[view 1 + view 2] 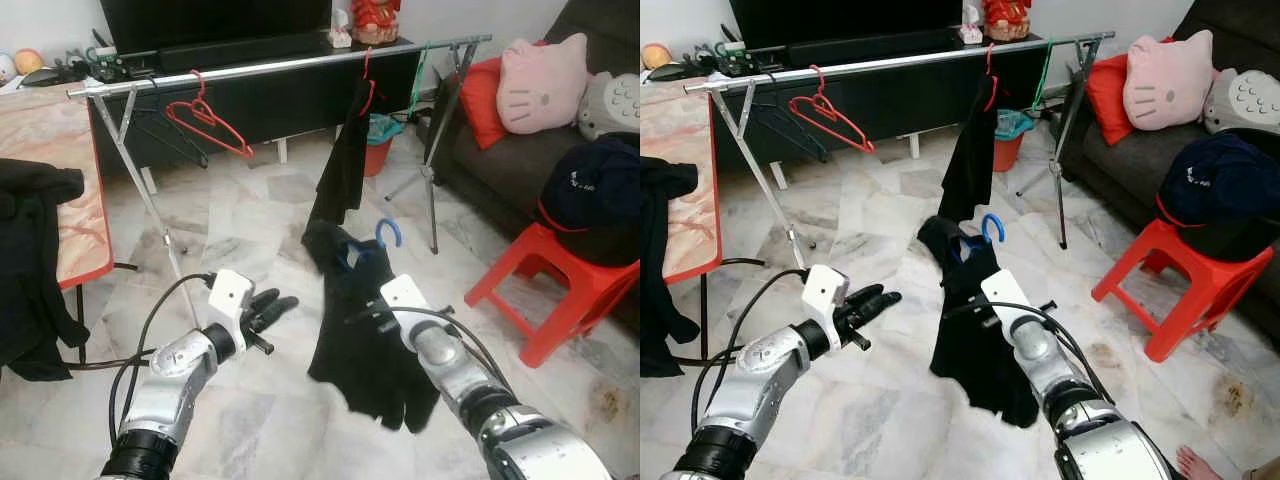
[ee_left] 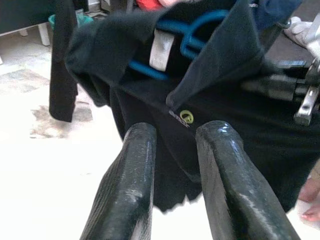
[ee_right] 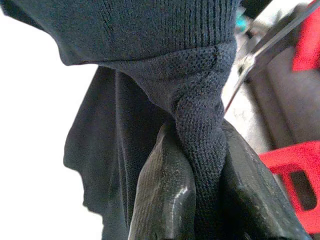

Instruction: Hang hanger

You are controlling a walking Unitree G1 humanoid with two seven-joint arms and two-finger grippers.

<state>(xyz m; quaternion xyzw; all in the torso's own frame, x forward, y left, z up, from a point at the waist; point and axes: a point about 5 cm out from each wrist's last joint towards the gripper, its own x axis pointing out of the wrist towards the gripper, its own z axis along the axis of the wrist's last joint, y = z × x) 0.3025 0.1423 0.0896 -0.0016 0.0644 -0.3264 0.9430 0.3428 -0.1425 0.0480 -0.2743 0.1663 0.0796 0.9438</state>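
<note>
A black shirt (image 1: 362, 340) hangs on a blue hanger (image 1: 388, 232), held up low over the floor in front of me. My right gripper (image 3: 200, 137) is shut on a bunched fold of the shirt's fabric near the collar. My left gripper (image 1: 275, 308) is open just left of the shirt, its fingers (image 2: 135, 165) pointing at the collar with nothing between them. The silver clothes rail (image 1: 280, 65) crosses the room further back. A red hanger (image 1: 210, 125) and a black garment (image 1: 343, 160) hang on it.
A red plastic stool (image 1: 560, 290) stands at the right before a dark sofa (image 1: 470, 150) with a pink cushion (image 1: 540, 80). An orange table (image 1: 70, 200) with black clothes (image 1: 25, 250) is at the left. A red bucket (image 1: 378, 150) sits beyond the rail.
</note>
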